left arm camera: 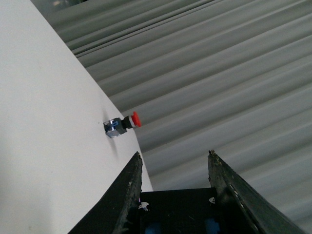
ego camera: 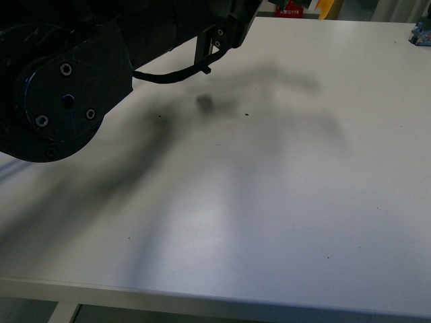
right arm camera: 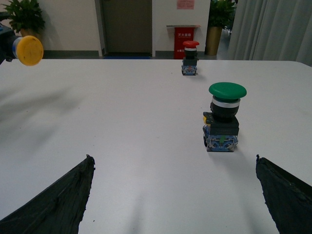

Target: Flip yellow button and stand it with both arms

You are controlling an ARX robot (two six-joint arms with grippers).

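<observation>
The yellow button (right arm camera: 27, 50) is held sideways in the air at the far left edge of the right wrist view, its round yellow cap facing the camera and its body mostly cut off. My right gripper (right arm camera: 173, 158) is open and empty, low over the white table (right arm camera: 122, 126), well away from the yellow button. My left gripper (left arm camera: 174, 155) has the yellow button between its fingers, held above the table's edge. The bulky dark left arm (ego camera: 60, 94) fills the front view's upper left. The yellow button's cap shows at the top edge of the front view.
A green-capped button (right arm camera: 224, 117) stands upright just ahead of the right gripper, toward its right finger (right arm camera: 287, 195). A red-topped button (right arm camera: 190, 57) stands farther back; it also shows in the left wrist view (left arm camera: 122, 124) near the table edge. A blue object (ego camera: 421, 30) sits at the far right corner.
</observation>
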